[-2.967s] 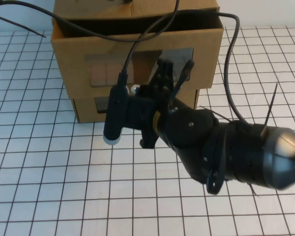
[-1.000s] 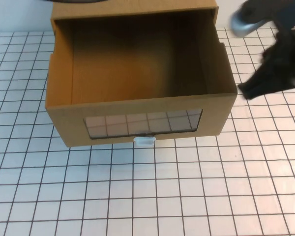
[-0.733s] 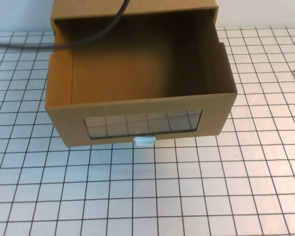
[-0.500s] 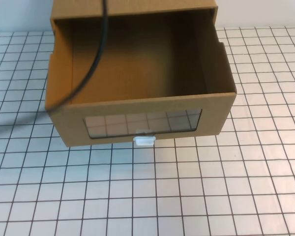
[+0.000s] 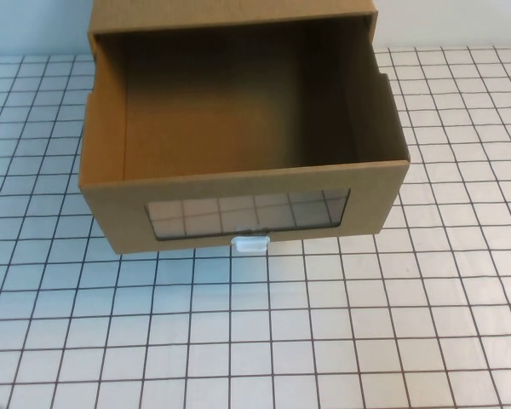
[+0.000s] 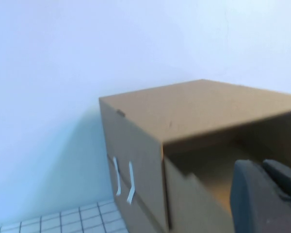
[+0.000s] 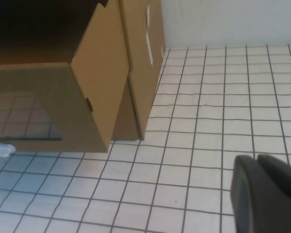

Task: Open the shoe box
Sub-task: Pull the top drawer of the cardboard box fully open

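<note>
Box (image 5: 375, 204) looks open, so my right gripper (image 7: 258, 194) waits, box well beyond its pressed-together fingers; left gripper (image 6: 264, 199) nearer, grip I cannot tell.

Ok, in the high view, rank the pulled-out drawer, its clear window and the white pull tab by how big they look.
1. drawer, largest
2. window
3. white pull tab, smallest
The left gripper and the right gripper, shut, show only in wrist views, near the shoe box.

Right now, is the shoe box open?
Open: drawer pulled out of its sleeve, inside exposed. Left gripper hangs out in front of the box to the left, right gripper above the table, jaws shut.
</note>
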You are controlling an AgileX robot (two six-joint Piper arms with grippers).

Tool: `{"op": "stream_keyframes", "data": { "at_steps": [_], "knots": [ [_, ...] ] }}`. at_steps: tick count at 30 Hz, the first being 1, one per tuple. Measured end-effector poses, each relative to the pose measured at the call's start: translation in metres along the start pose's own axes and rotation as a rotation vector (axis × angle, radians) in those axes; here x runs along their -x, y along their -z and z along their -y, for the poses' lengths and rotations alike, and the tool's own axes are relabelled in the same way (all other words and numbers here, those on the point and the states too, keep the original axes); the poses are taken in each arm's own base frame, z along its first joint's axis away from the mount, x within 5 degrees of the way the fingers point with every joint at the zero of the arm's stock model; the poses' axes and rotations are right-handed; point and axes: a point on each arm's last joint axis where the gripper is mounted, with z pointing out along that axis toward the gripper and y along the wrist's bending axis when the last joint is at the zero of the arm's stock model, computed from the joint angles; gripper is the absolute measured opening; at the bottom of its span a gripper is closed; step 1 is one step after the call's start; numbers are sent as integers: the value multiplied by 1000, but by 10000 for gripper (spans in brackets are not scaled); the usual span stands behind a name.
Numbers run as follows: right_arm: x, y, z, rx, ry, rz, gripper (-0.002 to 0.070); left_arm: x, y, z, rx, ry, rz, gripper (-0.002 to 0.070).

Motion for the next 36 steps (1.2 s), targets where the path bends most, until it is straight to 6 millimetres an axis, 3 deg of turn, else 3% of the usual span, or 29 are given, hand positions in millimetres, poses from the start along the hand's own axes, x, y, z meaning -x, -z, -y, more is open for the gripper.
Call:
{"op": "stream_keyframes", "data": {
  "at_steps": [7,15,36],
  "knots": [
    [-28,15,4,25,-22,66,-13,-62,39,8,6,-16,18,-2],
    [-45,9,8,25,-27,74,-13,-135,42,14,26,-11,-104,-2],
    [-43,9,7,29,-29,95,-13,-147,43,18,-12,-23,-181,-2]
  ]
}}
